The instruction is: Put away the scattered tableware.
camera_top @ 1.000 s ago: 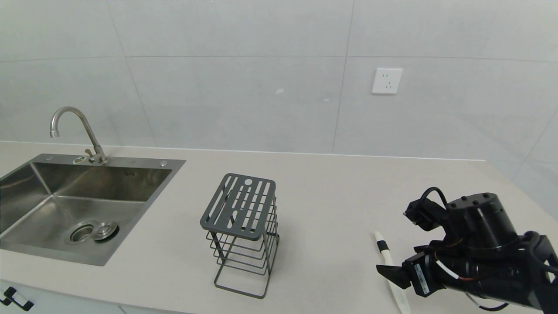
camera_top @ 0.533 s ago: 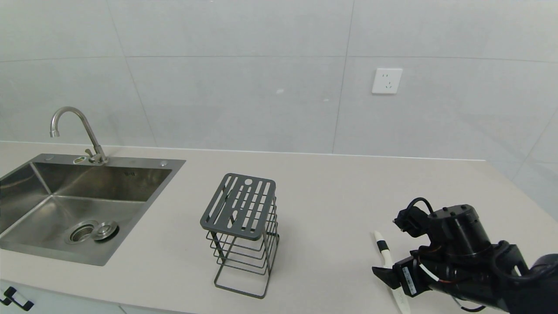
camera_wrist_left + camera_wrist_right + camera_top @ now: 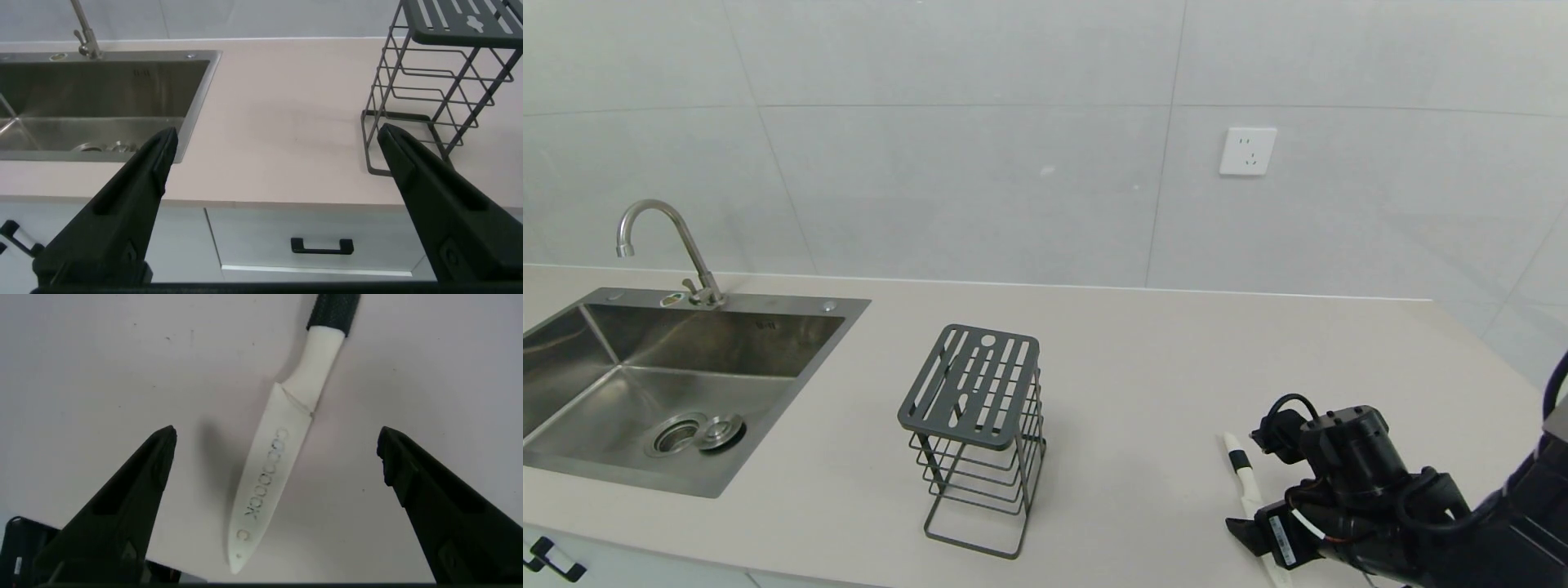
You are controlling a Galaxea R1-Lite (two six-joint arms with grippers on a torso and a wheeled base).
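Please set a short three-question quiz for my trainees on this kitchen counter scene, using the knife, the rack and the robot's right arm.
1. True or false: the right pincer is shut on the knife.
2. Where does the rack stand? A: hanging on the wall. B: on the counter, between the sink and the knife. C: inside a drawer.
3. What colour is the knife's blade?

Key: 1 false: it is open above the knife, with a finger on each side. 2 B. 3 white.
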